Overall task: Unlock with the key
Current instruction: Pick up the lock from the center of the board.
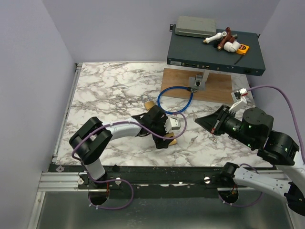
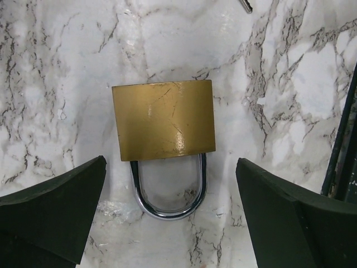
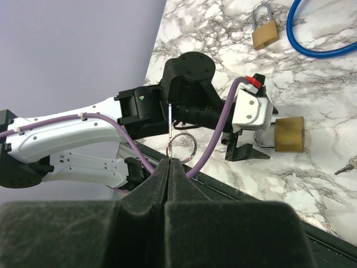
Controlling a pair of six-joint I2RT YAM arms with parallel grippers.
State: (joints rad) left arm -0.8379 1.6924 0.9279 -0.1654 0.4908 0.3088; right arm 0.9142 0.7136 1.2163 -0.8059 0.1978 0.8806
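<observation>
Between the closed fingertips of the right gripper [image 3: 169, 163] the key [image 3: 169, 118] is clamped, its slim blade seen edge-on and pointing away from the tips, a wire ring [image 3: 181, 146] beside it. It is resolved only by the right wrist view; from above it cannot be made out. In the left wrist view the left gripper [image 2: 170, 162] is shown spread wide, astride a brass padlock [image 2: 163, 120] lying flat on the marble table [image 2: 56, 67], neither finger touching it.
</observation>
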